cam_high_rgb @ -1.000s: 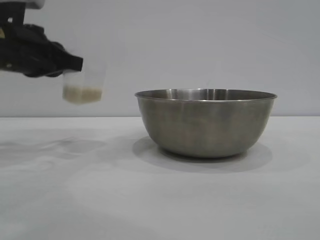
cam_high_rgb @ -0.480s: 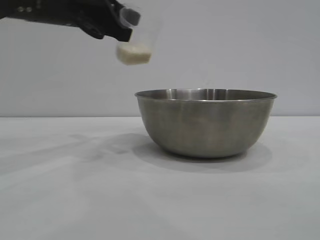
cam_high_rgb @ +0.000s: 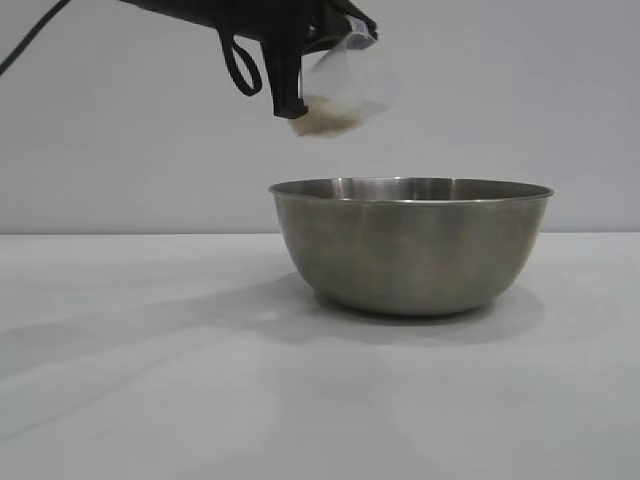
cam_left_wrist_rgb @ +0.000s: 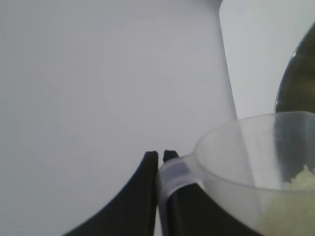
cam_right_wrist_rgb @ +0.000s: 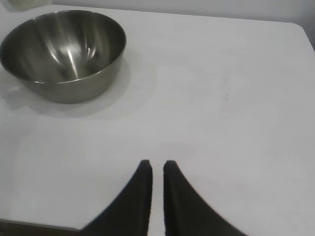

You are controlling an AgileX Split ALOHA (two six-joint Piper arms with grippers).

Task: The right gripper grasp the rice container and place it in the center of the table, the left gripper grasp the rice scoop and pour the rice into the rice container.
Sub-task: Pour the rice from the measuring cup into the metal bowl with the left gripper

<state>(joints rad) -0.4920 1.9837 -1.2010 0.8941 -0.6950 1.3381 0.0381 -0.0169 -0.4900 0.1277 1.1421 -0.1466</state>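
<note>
Left gripper: the black two-finger claw [cam_high_rgb: 300,75] is clamped on the side handle of the small translucent plastic rice scoop [cam_high_rgb: 340,90], up in the air.
Scoop: it hangs just above the left rim of the bowl, slightly tilted; off-white rice [cam_high_rgb: 325,122] sits in its bottom.
Key relation: the bowl's opening lies below and to the right of the scoop, so I judge tipping rightward would land the grains inside.
Rice container: the wide brushed-steel bowl [cam_high_rgb: 412,245] stands upright mid-table, seemingly empty.
Right gripper: its black claw [cam_right_wrist_rgb: 157,169] is parked well apart from the bowl, fingers nearly together, holding nothing.
Surface: plain white matte table [cam_high_rgb: 150,390]; pale bare wall behind.
</note>
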